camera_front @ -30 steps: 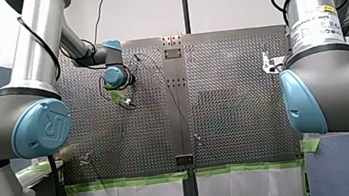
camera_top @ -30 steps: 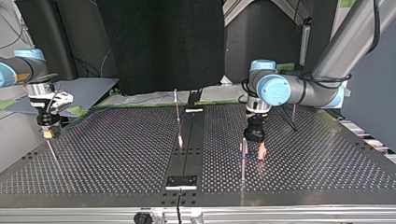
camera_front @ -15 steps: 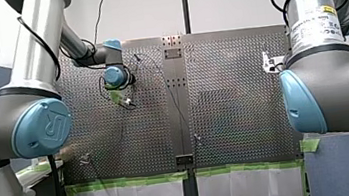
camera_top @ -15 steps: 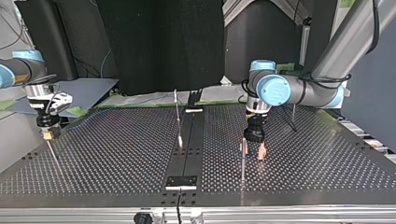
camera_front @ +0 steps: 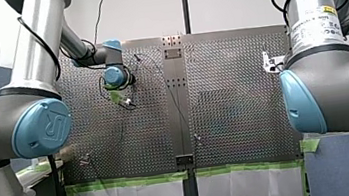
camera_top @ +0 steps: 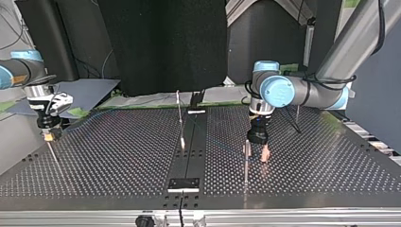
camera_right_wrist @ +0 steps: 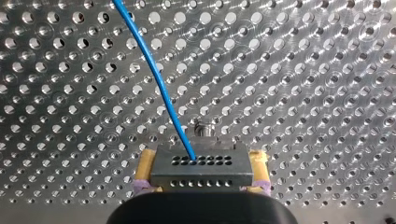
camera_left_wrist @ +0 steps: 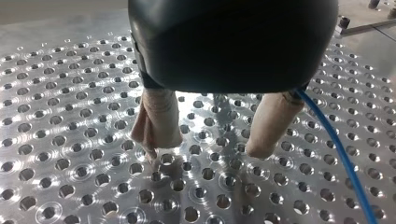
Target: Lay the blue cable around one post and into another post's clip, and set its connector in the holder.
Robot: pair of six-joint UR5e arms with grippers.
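Pinching the grey connector (camera_right_wrist: pixel 201 173) between the yellow pads (camera_right_wrist: pixel 145 168) of my right gripper (camera_right_wrist: pixel 201 159), with the blue cable (camera_right_wrist: pixel 154 79) leading from it across the perforated table (camera_right_wrist: pixel 303 93). Hovering my left gripper (camera_left_wrist: pixel 205 147) low over the table, fingers (camera_left_wrist: pixel 159 121) spread apart, cable passing just beside one finger, close to a post (camera_top: pixel 246 158).

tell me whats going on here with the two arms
My right gripper, yellow-padded, is shut on the grey connector block at the end of the thin blue cable, over the perforated metal table. My left gripper, beige-padded, is open low over the table beside a thin upright metal post; the cable passes outside its fingers, not between them.
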